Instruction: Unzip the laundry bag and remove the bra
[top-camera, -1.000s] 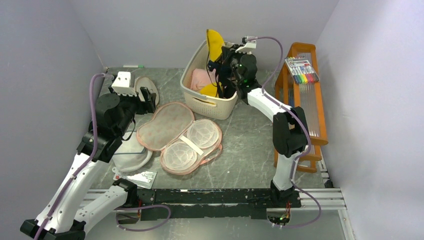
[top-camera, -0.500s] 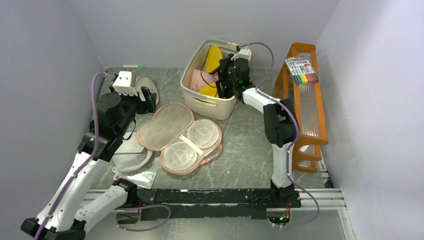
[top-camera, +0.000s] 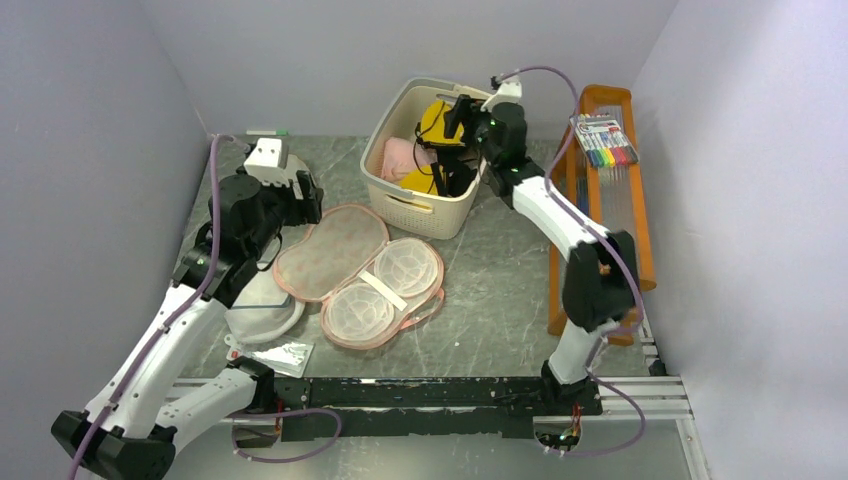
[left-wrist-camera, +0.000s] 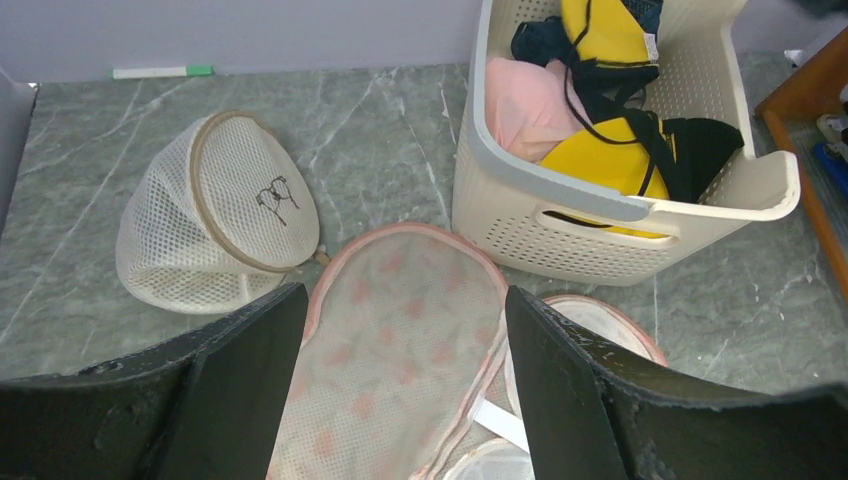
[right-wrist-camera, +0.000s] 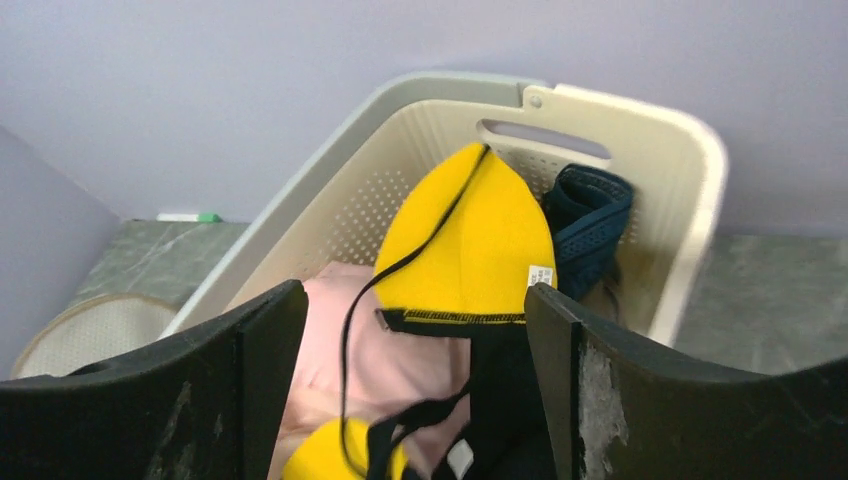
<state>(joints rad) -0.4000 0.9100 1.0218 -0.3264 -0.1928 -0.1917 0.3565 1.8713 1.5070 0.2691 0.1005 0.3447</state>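
Starting on the left: my left pincer (top-camera: 300, 196) hangs over the worktop (top-camera: 500, 300) with its jaws spread wide and nothing in them. On its wrist cam it's looking down at the far end of the laundry bag (left-wrist-camera: 400, 340). Just left of that there's a white mesh dome bag (left-wrist-camera: 215, 215) lying on its side.

The laundry bag is unzipped and flopped open flat near the middle of the worktop. The peach printed half is on the left, and the half with the two mesh cups is on the right, towards the arm bases.

Behind it sits the cream basket (top-camera: 412, 207), and the bra (top-camera: 434, 120) is in there. One yellow cup stands up near the back wall, the other lies lower by the front. It's sitting alongside a pink garment (right-wrist-camera: 400, 370) and a navy one (right-wrist-camera: 585, 215).

My right pincer (top-camera: 462, 116) hovers over the basket, jaws wide apart and gripping nothing, with the upright cup right below it.

Far right is an orange rack (top-camera: 600, 200) with a pack of markers (top-camera: 603, 140) on top.
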